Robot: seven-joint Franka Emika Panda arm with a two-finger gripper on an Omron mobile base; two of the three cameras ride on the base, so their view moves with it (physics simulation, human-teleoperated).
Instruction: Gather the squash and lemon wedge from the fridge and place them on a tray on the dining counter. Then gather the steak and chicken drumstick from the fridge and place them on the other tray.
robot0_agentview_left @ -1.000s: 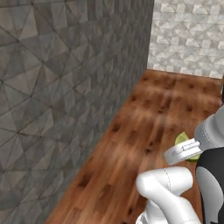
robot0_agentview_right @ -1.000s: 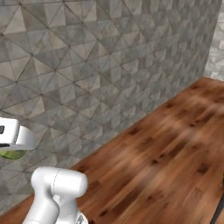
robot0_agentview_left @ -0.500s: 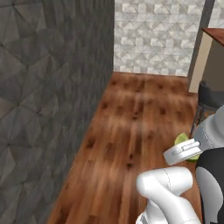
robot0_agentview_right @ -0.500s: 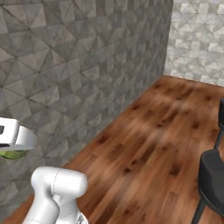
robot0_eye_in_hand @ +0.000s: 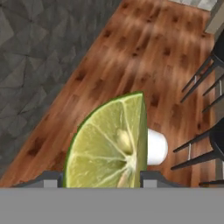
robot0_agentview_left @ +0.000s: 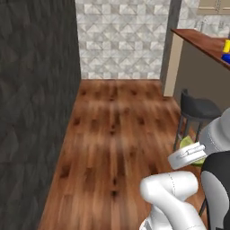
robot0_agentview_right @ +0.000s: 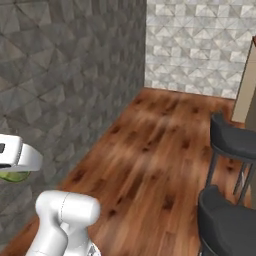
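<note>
- Progress: the lemon wedge (robot0_eye_in_hand: 109, 144) is being carried toward the dining desk (robot0_agentview_left: 202, 42); delivery to the tray (robot0_agentview_left: 226, 50), glimpsed blue at the desk's near edge, is still pending, as is the meat.
- Claw (robot0_eye_in_hand: 103, 178): gripping the wedge between its tips.
- Wedge: showing yellow-green rind, pale cut face with segment lines and a seed, hanging above the wooden floor (robot0_agentview_right: 160, 150).

The lemon wedge (robot0_eye_in_hand: 109, 146) sits clamped between the fingers (robot0_eye_in_hand: 52, 178), cut face showing.
</note>
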